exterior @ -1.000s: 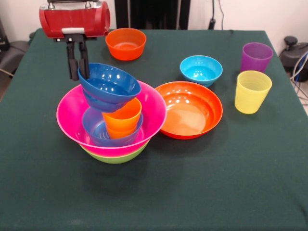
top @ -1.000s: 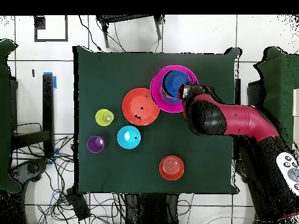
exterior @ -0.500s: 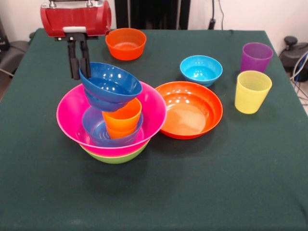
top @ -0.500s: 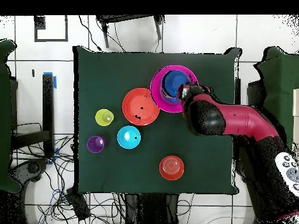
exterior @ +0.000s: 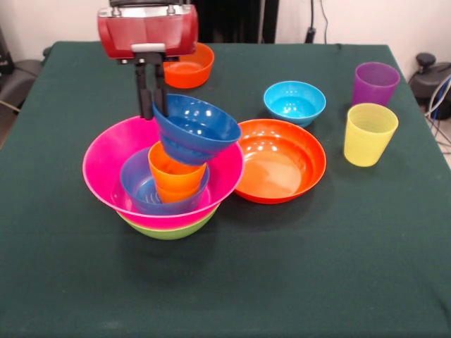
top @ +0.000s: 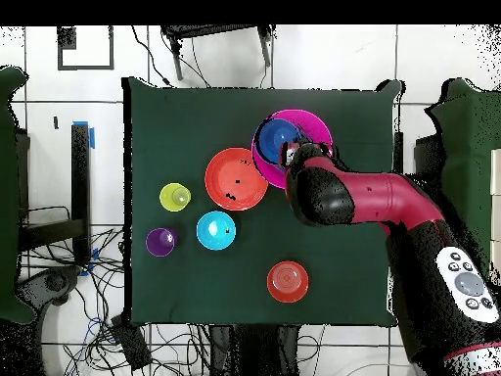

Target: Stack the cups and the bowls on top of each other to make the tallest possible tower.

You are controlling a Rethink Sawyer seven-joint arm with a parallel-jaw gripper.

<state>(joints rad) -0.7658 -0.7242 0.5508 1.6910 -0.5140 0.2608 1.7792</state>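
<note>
My gripper [exterior: 153, 105] is shut on the rim of a dark blue bowl [exterior: 196, 130] and holds it tilted above the tower. The tower is a lime green bowl [exterior: 169, 229], a big pink bowl [exterior: 106, 158], a blue bowl [exterior: 141, 186] and an orange cup [exterior: 176, 176], nested. The dark blue bowl hangs over the orange cup's right side. In the overhead view my arm [top: 338, 196] covers part of the pink bowl [top: 303, 127]. A yellow cup [exterior: 369, 134] and a purple cup [exterior: 375, 83] stand at the right.
A shallow orange bowl [exterior: 278, 160] lies right beside the tower. A cyan bowl [exterior: 294, 102] sits behind it. A small orange bowl [exterior: 189, 70] is at the back, partly behind my gripper's red housing [exterior: 148, 29]. The table's dark green cloth [exterior: 282, 267] stretches toward the front.
My gripper has moved to the right in the front view, carrying the dark blue bowl from over the pink bowl's middle to above the orange cup.
</note>
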